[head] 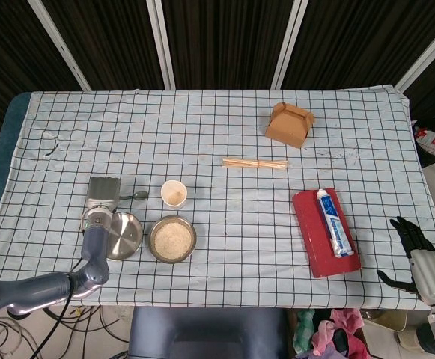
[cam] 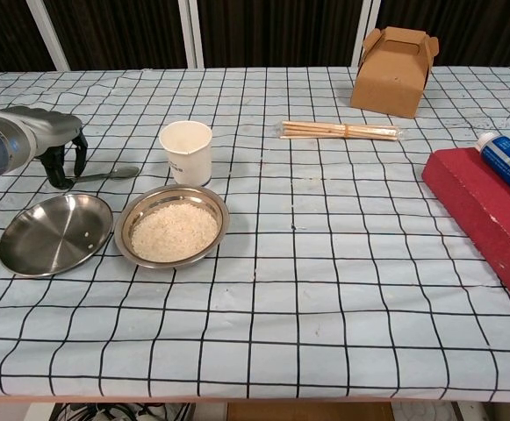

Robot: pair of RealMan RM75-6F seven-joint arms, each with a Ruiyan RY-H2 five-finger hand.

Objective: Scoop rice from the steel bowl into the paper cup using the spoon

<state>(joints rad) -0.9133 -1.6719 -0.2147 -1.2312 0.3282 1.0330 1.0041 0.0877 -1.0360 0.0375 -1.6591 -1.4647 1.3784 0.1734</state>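
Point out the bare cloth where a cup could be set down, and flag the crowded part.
Free: the broad stretch between the steel bowl and the red box, below the chopsticks; also the whole front strip of the table. Crowded: the left corner, where the paper cup, spoon, empty steel plate and left hand cluster.

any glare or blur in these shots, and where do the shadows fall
Head view: even light, sharp overall, with only a small shadow beside the paper cup. Chest view: soft reflections on the empty steel plate and on the rim of the steel bowl; the left hand casts a dark shadow under its fingers; no motion blur.
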